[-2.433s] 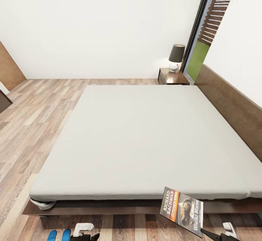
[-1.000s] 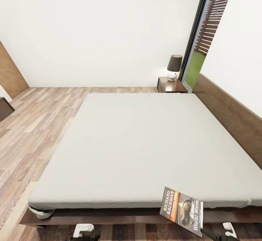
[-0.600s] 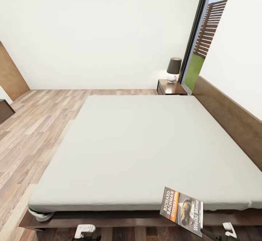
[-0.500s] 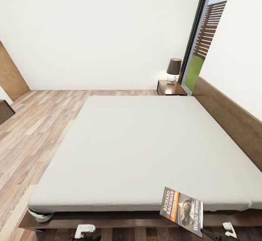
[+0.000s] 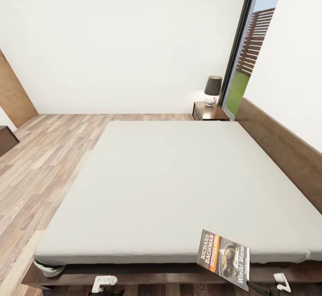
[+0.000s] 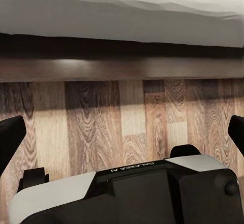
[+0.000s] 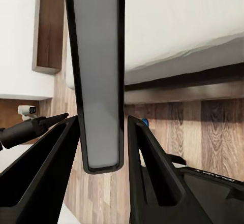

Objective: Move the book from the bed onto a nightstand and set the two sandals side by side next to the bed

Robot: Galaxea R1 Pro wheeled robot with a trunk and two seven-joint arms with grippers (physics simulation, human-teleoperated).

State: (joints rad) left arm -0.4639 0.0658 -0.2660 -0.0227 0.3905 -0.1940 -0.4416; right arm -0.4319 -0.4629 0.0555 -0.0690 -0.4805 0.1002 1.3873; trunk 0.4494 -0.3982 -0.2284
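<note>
a: bedroom, head view: the bed (image 5: 179, 184) takes up most of the room, its pale mattress bare, dark frame along the near edge and headboard (image 5: 286, 148) on the far right side.

b: and the book (image 5: 223, 259)?

a: off the mattress, held up in front of the bed's near edge, close to the corner nearest the headboard. the cover faces the camera, orange band and "richard bachman" readable. the right gripper (image 7: 101, 153) is clamped on it: in the right wrist view the book (image 7: 96, 71) shows edge-on, a thin grey slab pinched between the two dark fingers (image 7: 147, 173).

b: the left gripper (image 6: 122, 148)?

a: spread wide, holding nothing. its fingertips (image 6: 10, 137) sit at the far sides of the left wrist view, over wood-plank floor (image 6: 127, 117) just in front of the bed frame (image 6: 122, 69). in the head view it is low by the bed's near edge, toward the foot end.

b: the nightstand (image 5: 210, 111)?

a: beyond the far side of the bed, against the headboard wall, beside the tall window (image 5: 250, 50). a lamp (image 5: 212, 90) with a dark shade stands on it. well apart from the book.

b: sandals?

a: a small speck of blue (image 7: 145, 122) shows on the floor by the bed frame in the right wrist view; too small to tell what it is.
</note>
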